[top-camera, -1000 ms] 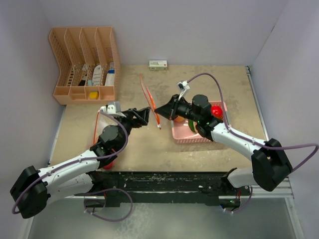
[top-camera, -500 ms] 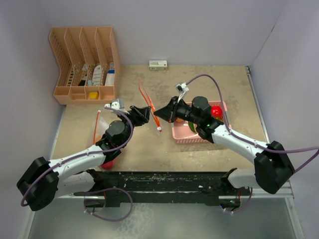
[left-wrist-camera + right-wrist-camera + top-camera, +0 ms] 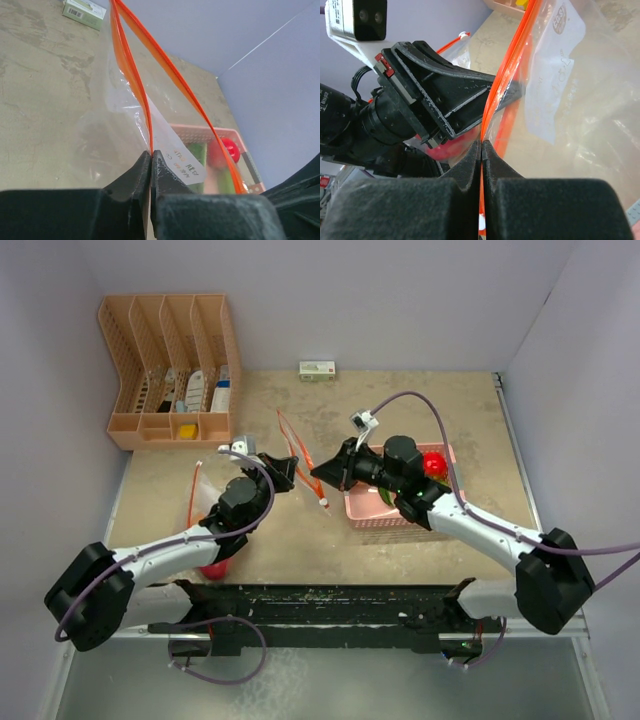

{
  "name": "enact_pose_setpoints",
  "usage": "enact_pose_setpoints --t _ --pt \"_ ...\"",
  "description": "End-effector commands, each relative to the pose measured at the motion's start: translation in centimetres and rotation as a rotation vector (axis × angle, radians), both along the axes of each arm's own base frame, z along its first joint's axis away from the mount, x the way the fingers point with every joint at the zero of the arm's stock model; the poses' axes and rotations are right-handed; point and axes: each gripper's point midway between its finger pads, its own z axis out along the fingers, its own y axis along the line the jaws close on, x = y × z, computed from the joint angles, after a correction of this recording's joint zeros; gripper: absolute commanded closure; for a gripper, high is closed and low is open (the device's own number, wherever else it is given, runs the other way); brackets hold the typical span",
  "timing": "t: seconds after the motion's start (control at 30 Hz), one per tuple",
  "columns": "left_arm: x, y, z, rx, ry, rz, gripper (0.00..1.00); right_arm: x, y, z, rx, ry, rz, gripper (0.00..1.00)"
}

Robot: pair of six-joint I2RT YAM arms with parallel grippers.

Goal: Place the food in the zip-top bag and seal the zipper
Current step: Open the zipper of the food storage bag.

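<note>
Left pincer [image 3: 151, 156], right pincer [image 3: 481, 146] pinch clear bag [image 3: 116, 100], orange zipper [image 3: 131, 75] gaping.

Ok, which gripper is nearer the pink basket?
Right. The right gripper sits just off the pink basket's left edge; the left gripper is farther left, beyond the bag.

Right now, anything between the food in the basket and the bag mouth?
No loose object lies between the pink basket and the zip-top bag. But the right gripper is shut on the bag's orange zipper edge, its arm lying over the basket and hiding part of the food; the left gripper is shut on the zipper too.
</note>
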Motion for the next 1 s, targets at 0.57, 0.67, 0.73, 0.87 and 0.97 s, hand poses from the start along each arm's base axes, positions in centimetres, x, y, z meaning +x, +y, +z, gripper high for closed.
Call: enact_pose_setpoints --t 0.57,0.67,0.73,0.87,0.97 --pt "-4.1 3.6 4.4 0.18 -0.058 -0.056 1.0 4.4 -9.9 -6.0 -0.435 0.07 -0.54 1.0" --pt "-4.6 5.3 3.5 0.246 -0.005 -0.016 1.0 4.7 -11.7 -6.4 -0.49 0.064 -0.611 1.0" --pt "-5.0 6.3 3.3 0.273 0.013 0.009 1.0 4.9 -12.4 -6.7 -0.525 0.062 -0.64 1.0" --pt "-5.9 7.7 4.2 0.295 0.005 0.027 1.0 5.2 -13.7 -7.6 -0.593 0.073 -0.682 1.0" --pt "-6.6 8.6 5.2 0.294 -0.011 0.038 1.0 5.2 -13.1 -7.9 -0.601 0.075 -0.646 1.0"
